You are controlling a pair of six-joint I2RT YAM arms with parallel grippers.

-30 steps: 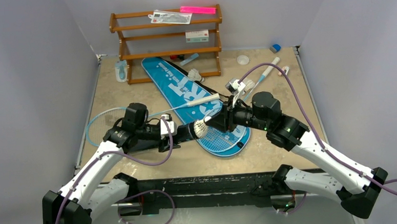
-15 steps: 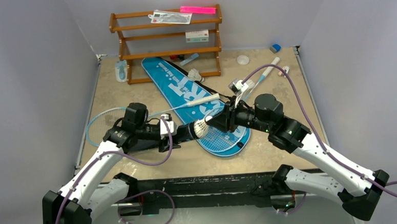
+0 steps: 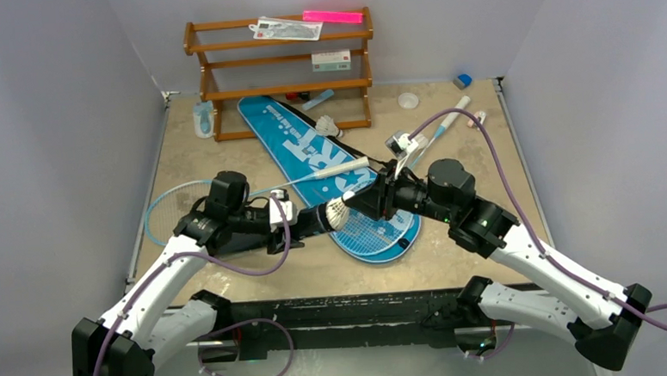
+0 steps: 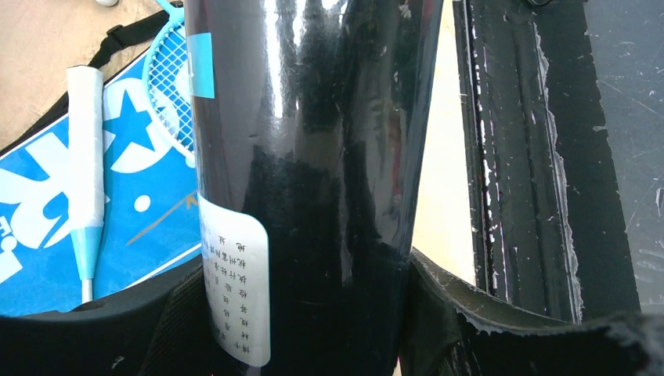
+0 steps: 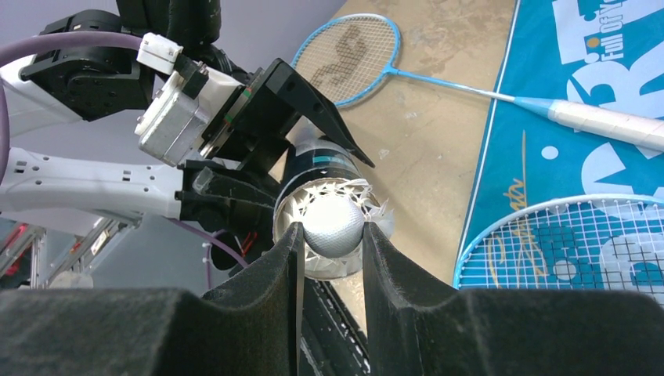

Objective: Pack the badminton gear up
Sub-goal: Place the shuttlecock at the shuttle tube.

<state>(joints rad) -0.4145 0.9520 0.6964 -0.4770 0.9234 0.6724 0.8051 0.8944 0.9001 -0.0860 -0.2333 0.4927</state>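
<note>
My left gripper (image 3: 300, 224) is shut on the black tube (image 3: 313, 220), which lies level above the table and fills the left wrist view (image 4: 313, 157). My right gripper (image 5: 332, 235) is shut on the round cork of a white shuttlecock (image 5: 333, 223), whose feathers sit in the tube's open mouth (image 3: 338, 212). One light-blue racket (image 3: 169, 205) lies at the left, its white handle (image 3: 339, 167) on the blue bag (image 3: 297, 142). A second racket's head (image 3: 375, 231) rests on the bag under my right arm. Another shuttlecock (image 3: 328, 124) lies by the rack.
The brown wooden rack (image 3: 281, 70) stands at the back with small items on its shelves. A pale-blue bottle (image 3: 203, 119) stands left of it. A round white lid (image 3: 407, 100) and a small blue piece (image 3: 462, 80) lie at the back right. Grey walls close three sides.
My right wrist has shifted slightly, the shuttlecock staying at the tube's mouth. The left arm and tube have not moved.
</note>
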